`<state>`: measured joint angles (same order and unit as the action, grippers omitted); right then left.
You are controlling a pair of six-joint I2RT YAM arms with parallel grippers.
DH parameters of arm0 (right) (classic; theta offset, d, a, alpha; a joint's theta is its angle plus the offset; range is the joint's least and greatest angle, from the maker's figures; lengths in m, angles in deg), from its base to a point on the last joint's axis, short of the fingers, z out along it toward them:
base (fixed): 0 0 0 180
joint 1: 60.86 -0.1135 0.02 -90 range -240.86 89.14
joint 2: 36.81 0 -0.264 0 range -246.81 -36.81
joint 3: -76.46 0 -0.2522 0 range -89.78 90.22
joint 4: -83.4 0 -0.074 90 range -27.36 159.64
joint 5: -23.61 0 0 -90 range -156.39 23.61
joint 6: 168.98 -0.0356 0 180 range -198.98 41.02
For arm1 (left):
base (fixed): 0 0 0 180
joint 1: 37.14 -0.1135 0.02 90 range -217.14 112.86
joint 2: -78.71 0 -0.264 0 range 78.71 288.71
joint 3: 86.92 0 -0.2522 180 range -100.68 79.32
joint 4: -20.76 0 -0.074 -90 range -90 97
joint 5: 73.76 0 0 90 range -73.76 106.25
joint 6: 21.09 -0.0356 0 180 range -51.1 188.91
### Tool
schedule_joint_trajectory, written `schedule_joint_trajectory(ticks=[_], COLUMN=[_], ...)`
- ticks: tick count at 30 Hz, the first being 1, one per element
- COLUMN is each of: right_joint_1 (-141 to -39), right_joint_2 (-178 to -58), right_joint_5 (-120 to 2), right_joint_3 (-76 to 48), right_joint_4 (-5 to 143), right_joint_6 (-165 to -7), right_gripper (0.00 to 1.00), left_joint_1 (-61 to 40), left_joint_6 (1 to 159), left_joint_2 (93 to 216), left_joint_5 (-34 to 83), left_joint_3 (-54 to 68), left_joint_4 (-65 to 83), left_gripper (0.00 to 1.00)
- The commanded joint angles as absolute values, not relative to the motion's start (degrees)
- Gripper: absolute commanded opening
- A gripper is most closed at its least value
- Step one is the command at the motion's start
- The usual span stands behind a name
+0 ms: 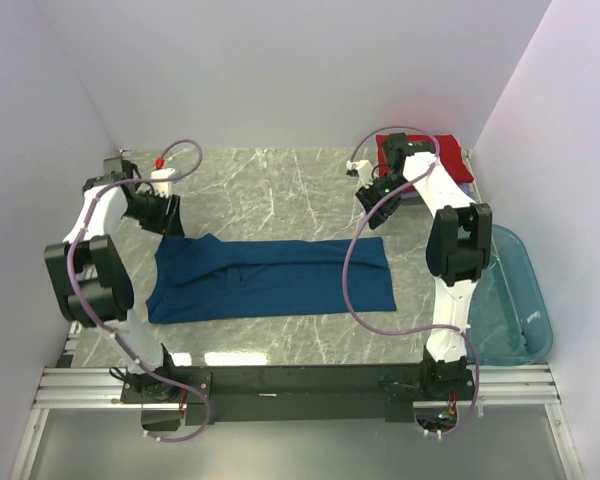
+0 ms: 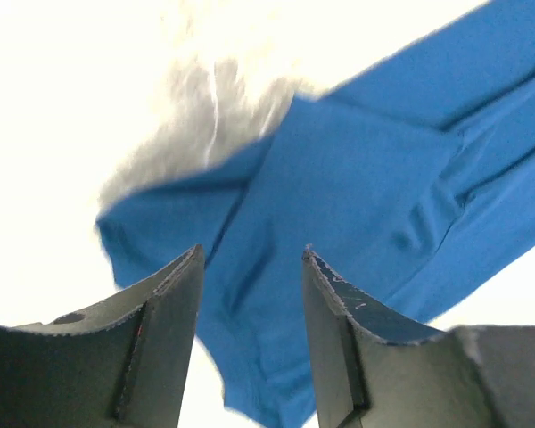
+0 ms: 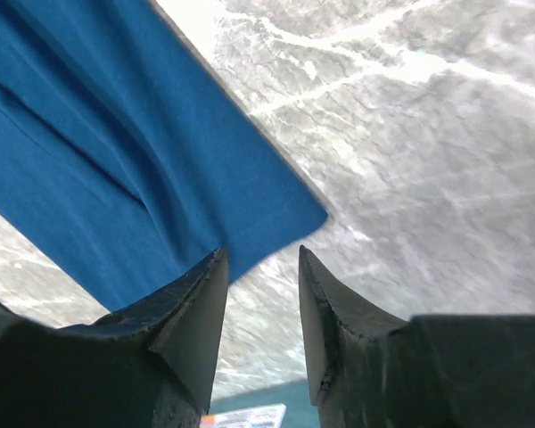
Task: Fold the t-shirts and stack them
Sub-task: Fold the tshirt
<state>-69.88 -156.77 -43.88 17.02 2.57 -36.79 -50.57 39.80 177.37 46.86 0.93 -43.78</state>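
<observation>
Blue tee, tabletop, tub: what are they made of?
Blue tee: soft matte cloth, probably knit; it creases and lies limp.
Tabletop: grey with white veins, glossy with glare patches; stone or printed laminate, can't tell.
Tub: translucent teal plastic by the look, smooth and see-through.

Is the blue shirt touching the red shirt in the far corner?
Apart. The top view shows the blue shirt spread mid-table, the red shirt in the far right corner, and bare marble tabletop between them.
</observation>
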Motion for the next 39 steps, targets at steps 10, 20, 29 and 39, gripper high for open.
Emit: schedule_joint_trajectory(ticks=[10, 20, 29, 39], right_joint_1=[-71.7, -71.6, -71.7, -71.6], right_joint_2=[-157.8, -158.3, -158.5, -159.1], right_joint_5=[-47.0, -47.3, -47.3, -47.5], right_joint_3=[10.2, 10.4, 11.6, 13.1], right_joint_4=[0.9, 0.6, -0.1, -0.6], right_joint_6=[-36.4, -36.4, -36.2, -36.0], right_gripper=[0.47, 0.50, 0.50, 0.50], left_joint_1=[-42.0, -38.4, -37.8, -37.8], left_joint_6=[45.1, 46.9, 44.6, 42.4], left_joint_2=[187.4, 191.3, 194.6, 192.5], left_joint_5=[48.6, 44.5, 45.0, 51.7], left_joint_3=[-6.0, -7.0, -9.7, -9.3], left_joint_4=[-41.1, -37.3, -39.9, -44.7], left_gripper=[0.57, 0.61, 0.63, 0.32])
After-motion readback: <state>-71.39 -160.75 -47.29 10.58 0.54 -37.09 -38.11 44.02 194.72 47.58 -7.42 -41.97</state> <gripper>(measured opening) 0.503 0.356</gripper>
